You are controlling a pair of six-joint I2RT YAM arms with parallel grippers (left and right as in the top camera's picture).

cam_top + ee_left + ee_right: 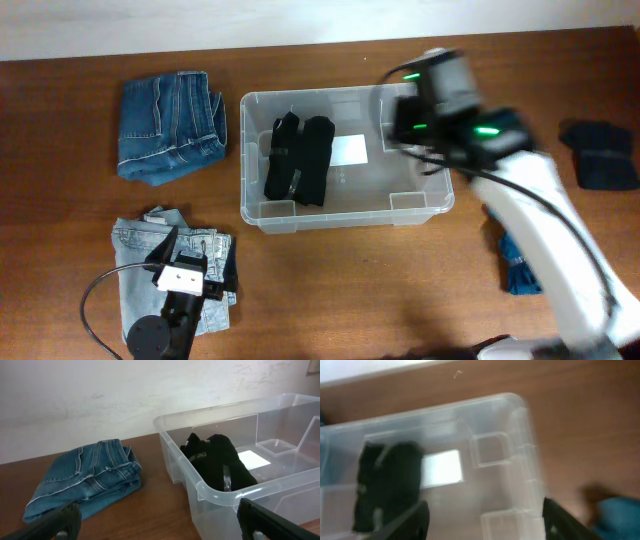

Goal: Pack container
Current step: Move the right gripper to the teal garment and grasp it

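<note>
My right gripper (487, 527) hangs over the right end of the container (345, 222), jaws wide, empty; my left gripper (162, 524), near-left, gapes empty too.

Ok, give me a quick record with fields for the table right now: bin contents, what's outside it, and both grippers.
container: centre of table, no lid on
inside: one folded black garment at its left end; white label showing on the base
outside, left: folded blue jeans at the back; lighter jeans in front, under the left arm
outside, right: dark garment; blue cloth
left gripper: open, empty
right gripper: open, empty, over the container's right end
</note>
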